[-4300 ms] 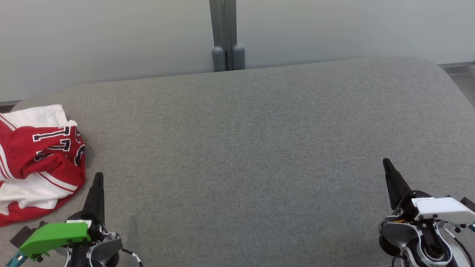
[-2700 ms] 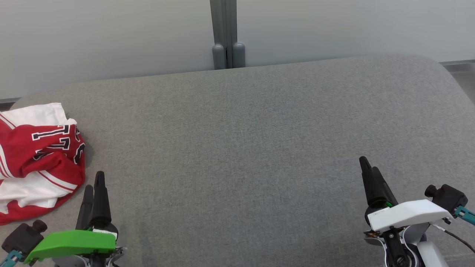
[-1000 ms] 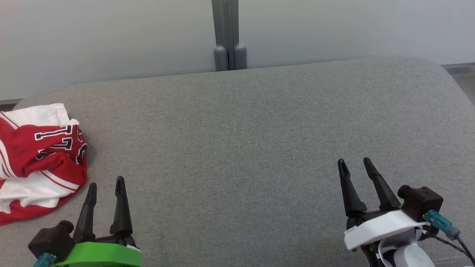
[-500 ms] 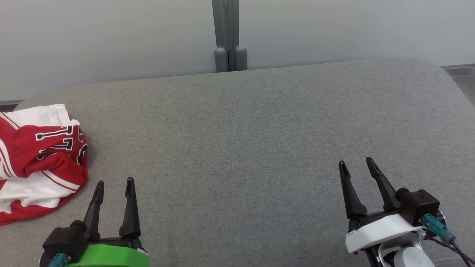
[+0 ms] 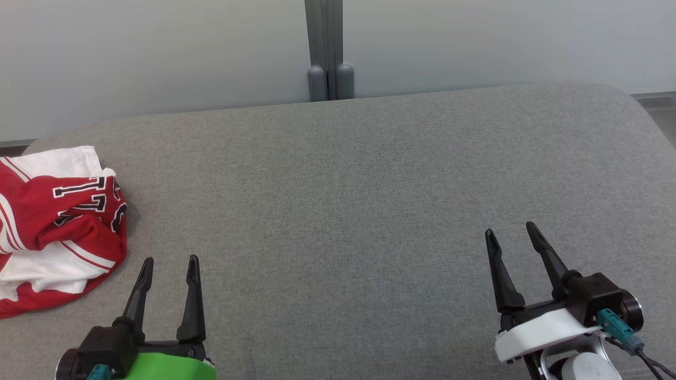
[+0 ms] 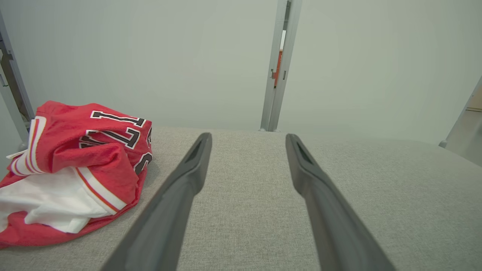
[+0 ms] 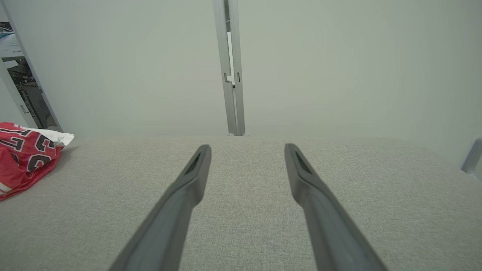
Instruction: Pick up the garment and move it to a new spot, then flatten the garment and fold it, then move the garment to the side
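**Head view.** The crumpled red-and-white jersey garment [image 5: 58,227] with black-and-white lettering lies at the left end of the grey fabric-covered cushion [image 5: 343,184], reaching close to that cushion's far edge. The part of the heap in frame runs longer from the cushion's near side to its far side than across it. Its lettered fold faces the cushion's middle. Collar and hem direction cannot be told. The left gripper [image 5: 170,258] stands over the cushion's near left part, just beside the garment and apart from it, jaws spread wide, holding nothing. The right gripper [image 5: 509,228] stands over the near right part, equally spread and empty.

**Left wrist view.** Both dark fingers [image 6: 180,195] point toward the cushion's far edge, with bare fabric between them.

**Right wrist view.** The fingers [image 7: 320,210] are likewise parted above the cushion.
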Tool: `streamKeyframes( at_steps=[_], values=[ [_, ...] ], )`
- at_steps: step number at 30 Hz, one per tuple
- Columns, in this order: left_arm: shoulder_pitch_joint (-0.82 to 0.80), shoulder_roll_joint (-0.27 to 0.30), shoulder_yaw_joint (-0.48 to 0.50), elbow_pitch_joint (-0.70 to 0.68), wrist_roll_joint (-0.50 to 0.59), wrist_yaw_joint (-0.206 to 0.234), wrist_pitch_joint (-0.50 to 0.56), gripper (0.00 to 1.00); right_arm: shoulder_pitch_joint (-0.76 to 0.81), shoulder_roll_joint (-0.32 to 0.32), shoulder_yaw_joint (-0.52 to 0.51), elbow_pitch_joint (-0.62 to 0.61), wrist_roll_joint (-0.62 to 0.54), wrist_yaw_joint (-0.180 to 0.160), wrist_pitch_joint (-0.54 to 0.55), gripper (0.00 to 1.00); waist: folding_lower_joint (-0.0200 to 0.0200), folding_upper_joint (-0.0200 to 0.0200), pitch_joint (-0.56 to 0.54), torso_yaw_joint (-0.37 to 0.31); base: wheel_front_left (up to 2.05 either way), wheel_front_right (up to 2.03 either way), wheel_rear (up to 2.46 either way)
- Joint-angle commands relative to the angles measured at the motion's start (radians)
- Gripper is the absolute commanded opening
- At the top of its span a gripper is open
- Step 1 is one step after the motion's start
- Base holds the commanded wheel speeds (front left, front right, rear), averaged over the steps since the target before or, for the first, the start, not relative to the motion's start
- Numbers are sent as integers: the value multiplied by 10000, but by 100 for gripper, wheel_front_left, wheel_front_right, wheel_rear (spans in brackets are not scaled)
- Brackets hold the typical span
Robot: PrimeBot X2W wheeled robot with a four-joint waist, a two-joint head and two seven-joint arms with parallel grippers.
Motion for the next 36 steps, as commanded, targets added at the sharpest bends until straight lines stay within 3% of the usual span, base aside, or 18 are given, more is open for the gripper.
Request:
streamKeyframes(
  at_steps=[1,10,27,36],
  values=[
    [97,60,19,-9,259,-29,-70,100,102,-43,8,-62,-255,4,-90,100,0,0,3,-4,0,0,0],
    [134,63,45,153,519,-32,-233,100,169,-45,142,-41,-828,2,-236,100,0,0,-23,0,0,0,0],
    [222,62,23,426,511,-32,-198,100,249,-44,288,138,-750,2,-219,100,0,0,-190,11,0,0,0],
    [220,62,-36,512,406,-31,-196,100,480,-44,229,115,-801,2,-219,100,0,0,-181,379,0,0,0]
  ],
)
